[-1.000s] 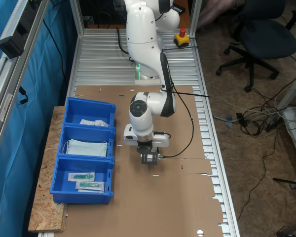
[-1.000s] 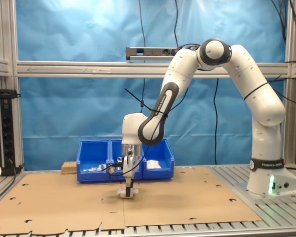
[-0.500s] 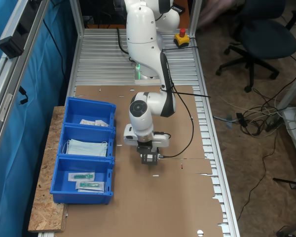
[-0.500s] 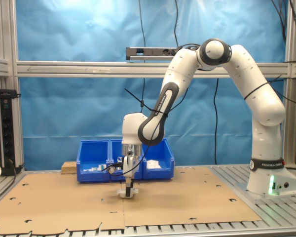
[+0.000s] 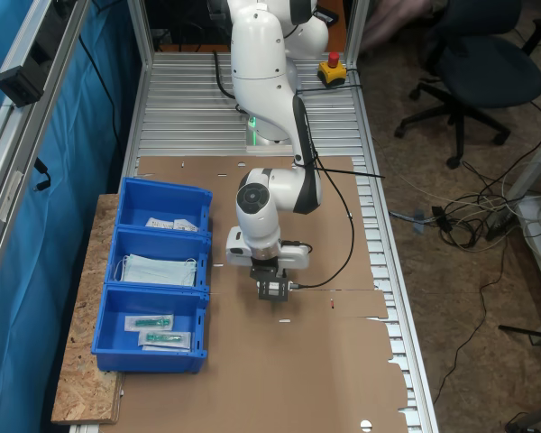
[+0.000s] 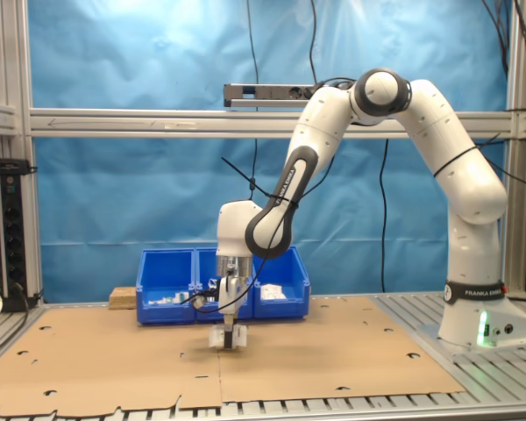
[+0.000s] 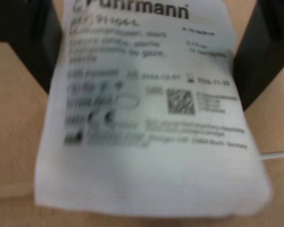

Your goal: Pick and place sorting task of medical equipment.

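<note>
At the centre of the first exterior view, the hand (image 5: 272, 290) is seen pointing down over the brown cardboard sheet (image 5: 325, 379) that covers the desk. In the wrist view a white sachet (image 7: 146, 118) with dark print lies between the two dark fingers (image 7: 26, 38), which are closing at its upper edges — so the hand is judged to be not yet clamped on the sachet. In the second exterior view the sachet (image 6: 228, 337) shows as a pale square at the fingertips, still resting on the cardboard.

As far as can be judged, the pick is under way and the placing is left. Three joined blue bins (image 5: 104, 316) stand at the lower left of the first exterior view, well apart from the hand. Small white packets (image 5: 173, 224) already lie in the uppermost bin, pale blue face masks (image 5: 160, 270) in the middle one, and clear packets with green parts (image 5: 158, 330) in the lowest. The sachet is judged to belong with the white packets — the rest of the pick, a carry across and a release remain.

The cardboard is flat, with small cut-outs along its edges, and is laid on a ribbed aluminium desk (image 5: 194, 108). A chipboard slab (image 5: 86, 379) lies under the bins. Blue curtain (image 6: 140, 175) backs the cell in the second exterior view; an office chair (image 5: 478, 63) and loose cables (image 5: 469, 216) are seen on the carpet at the right of the first exterior view.
</note>
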Action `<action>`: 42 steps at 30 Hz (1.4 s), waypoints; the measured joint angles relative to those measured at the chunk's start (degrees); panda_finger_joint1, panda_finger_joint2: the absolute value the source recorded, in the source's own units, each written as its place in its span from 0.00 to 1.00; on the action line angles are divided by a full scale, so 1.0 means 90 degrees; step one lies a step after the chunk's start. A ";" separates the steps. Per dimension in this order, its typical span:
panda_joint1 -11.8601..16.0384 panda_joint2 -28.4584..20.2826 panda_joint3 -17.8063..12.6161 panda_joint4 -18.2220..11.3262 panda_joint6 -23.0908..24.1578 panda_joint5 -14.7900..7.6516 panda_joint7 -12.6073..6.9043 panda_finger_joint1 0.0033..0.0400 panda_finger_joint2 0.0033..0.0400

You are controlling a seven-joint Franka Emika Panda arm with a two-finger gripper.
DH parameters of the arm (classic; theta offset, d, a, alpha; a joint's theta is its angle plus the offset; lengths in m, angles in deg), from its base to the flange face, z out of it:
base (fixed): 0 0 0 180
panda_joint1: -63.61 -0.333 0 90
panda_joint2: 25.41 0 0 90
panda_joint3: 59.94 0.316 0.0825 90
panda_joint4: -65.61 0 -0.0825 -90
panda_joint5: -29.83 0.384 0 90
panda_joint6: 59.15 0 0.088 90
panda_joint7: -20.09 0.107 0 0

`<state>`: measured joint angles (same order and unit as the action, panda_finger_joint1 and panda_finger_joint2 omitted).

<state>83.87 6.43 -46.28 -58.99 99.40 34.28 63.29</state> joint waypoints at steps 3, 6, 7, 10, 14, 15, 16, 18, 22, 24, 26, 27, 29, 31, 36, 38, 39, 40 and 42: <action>0.0000 0.0000 0.0000 0.0000 0.0000 0.0000 0.0000 0.65 0.65; 0.0000 0.0000 0.0000 0.0000 0.0000 0.0000 0.0000 0.65 0.65; 0.0000 0.0000 0.0000 0.0000 0.0000 0.0000 0.0000 0.65 0.65; 0.0000 0.0000 0.0000 0.0000 0.0000 0.0000 0.0000 0.65 0.65; -0.0002 -0.0001 0.0001 0.0003 0.0000 0.0000 0.0000 0.21 0.21; -0.0003 -0.0001 0.0001 0.0003 0.0000 0.0000 0.0000 0.21 0.21; -0.0004 -0.0001 0.0001 0.0003 0.0000 0.0000 0.0000 0.21 0.21; -0.0004 -0.0001 0.0000 0.0003 0.0000 0.0000 0.0000 0.08 0.08; -0.0005 -0.0003 0.0000 0.0003 0.0000 0.0000 0.0000 0.08 0.08; -0.0005 -0.0009 0.0000 0.0003 0.0000 0.0000 0.0000 0.08 0.08; -0.0004 -0.0027 0.0000 0.0003 0.0000 0.0000 0.0000 0.08 0.08; -0.0004 -0.0045 0.0000 0.0002 0.0000 0.0000 0.0000 0.08 0.08; -0.0004 -0.0101 0.0000 0.0002 -0.0001 0.0000 0.0000 0.08 0.08; -0.0004 -0.0186 0.0000 0.0000 -0.0011 0.0000 0.0000 0.08 0.08; 0.0006 -0.0650 0.0000 -0.0005 -0.0192 0.0000 0.0000 0.08 0.08; 0.0013 -0.0866 0.0000 -0.0005 -0.0313 0.0000 0.0000 0.08 0.08; 0.0019 -0.0984 0.0001 -0.0005 -0.0387 0.0000 0.0000 0.08 0.08; 0.0026 -0.1105 0.0001 -0.0005 -0.0465 0.0000 0.0000 0.08 0.08; 0.0047 -0.1355 0.0001 -0.0004 -0.0645 0.0000 0.0000 0.08 0.08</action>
<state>84.30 -5.77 -46.27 -59.03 93.60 34.28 63.29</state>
